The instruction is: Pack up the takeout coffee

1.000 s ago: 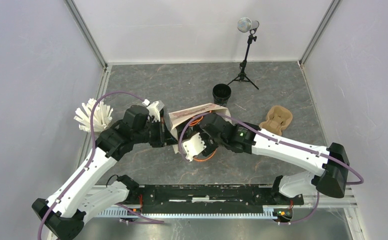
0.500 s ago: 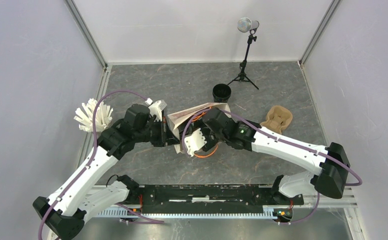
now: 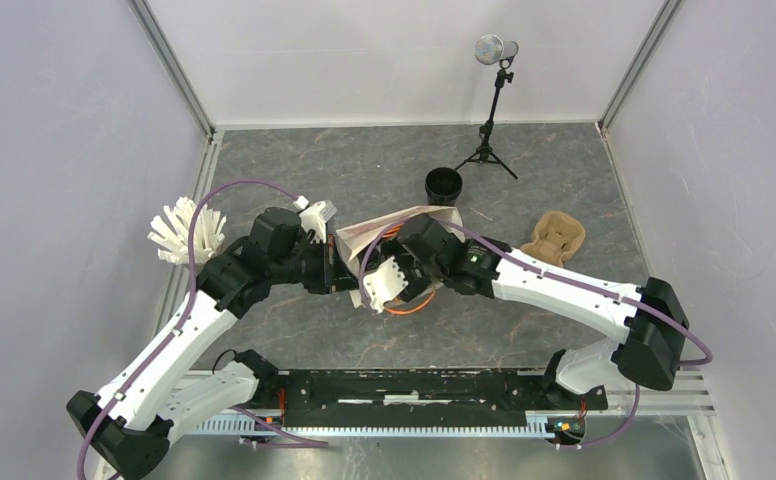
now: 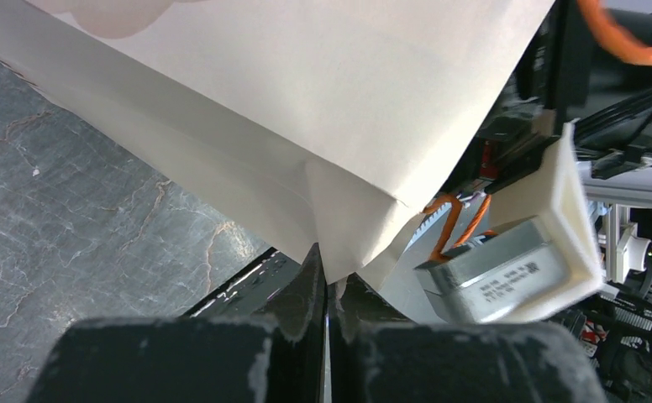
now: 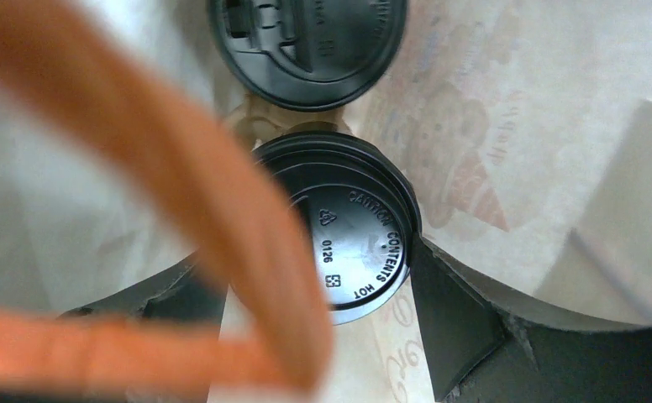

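Since a second ago the right arm [image 3: 564,290] has moved its wrist only slightly in the paper bag [image 3: 404,214], whose mouth looks much the same; the left arm [image 3: 184,330] has hardly shifted. Its left pincer [image 4: 327,273] is clenched on a folded corner of the bag's rim, holding the mouth up. Inside, the right pincer [image 5: 306,264] stands spread wide around a lidded cup [image 5: 352,243]. With one finger pressed to the lid's rim, it appears to be grasping it. The other finger is hidden behind the blurred orange handle [image 5: 180,193]. That cup sits centred between the fingers, lid facing the wrist, its long axis running straight along the pincer's reach toward the bag's bottom. A second lidded cup [image 5: 306,42] lies just beyond the fingertips, nearly touching the first. The right arm is plainly the nearer; the coming move probably calls for a straight push along that axis, and the handle loop on the pincer's left is the likely snag.
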Controlling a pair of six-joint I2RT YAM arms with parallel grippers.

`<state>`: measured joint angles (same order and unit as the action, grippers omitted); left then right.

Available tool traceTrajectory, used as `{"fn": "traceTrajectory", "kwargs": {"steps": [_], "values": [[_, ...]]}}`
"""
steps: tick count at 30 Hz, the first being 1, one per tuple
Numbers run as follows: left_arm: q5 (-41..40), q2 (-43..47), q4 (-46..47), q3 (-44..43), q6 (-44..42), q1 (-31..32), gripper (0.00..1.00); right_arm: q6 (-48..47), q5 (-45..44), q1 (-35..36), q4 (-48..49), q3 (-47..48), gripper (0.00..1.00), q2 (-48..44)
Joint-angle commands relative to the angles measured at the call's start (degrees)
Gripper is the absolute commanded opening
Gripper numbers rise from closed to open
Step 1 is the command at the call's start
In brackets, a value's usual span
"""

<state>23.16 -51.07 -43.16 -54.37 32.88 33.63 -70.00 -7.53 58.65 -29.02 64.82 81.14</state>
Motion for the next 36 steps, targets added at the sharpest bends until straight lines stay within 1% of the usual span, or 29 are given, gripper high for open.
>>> {"fn": "traceTrajectory", "kwargs": {"steps": [1,10,16,21,24,26,29,32,36], "values": [[2.68,0.28,1.94,-1.53,-2.77,0.28,0.02,-2.08,0.11,-0.59,-0.46,6.39,0.61,0.52],[3.52,0.12,1.95,-1.38,-3.55,0.26,0.02,-3.07,-1.26,-2.89,1.13,1.12,0.6,0.16],[3.58,0.12,1.94,-1.29,-3.36,0.26,0.02,-2.84,0.41,-3.03,0.97,0.77,0.59,0.74],[6.02,1.05,5.53,-0.15,-1.42,0.22,0.02,0.72,-1.76,0.71,-4.03,2.04,0.6,-0.32],[7.52,1.73,5.92,-0.02,-0.86,0.28,0.02,4.01,-2.51,3.36,-7.06,1.15,0.6,-2.16],[8.53,2.38,4.45,-0.24,-1.89,0.28,0.02,6.06,-3.88,5.48,-8.12,0.13,0.59,-3.31],[9.55,3.08,-0.07,-0.65,-6.1,0.23,0.02,9.9,-4.43,8.13,-8.95,-0.03,0.6,-4.44],[10.19,3.64,-3.2,0.08,-8.84,0.28,0.02,12.27,-5.29,8.58,-8.8,-1.13,0.6,-5.24],[10.51,4.24,-4.04,0.59,-9.6,0.21,0.02,13.64,-7.43,8.43,-8.67,-1.74,0.6,-6.02]]}}
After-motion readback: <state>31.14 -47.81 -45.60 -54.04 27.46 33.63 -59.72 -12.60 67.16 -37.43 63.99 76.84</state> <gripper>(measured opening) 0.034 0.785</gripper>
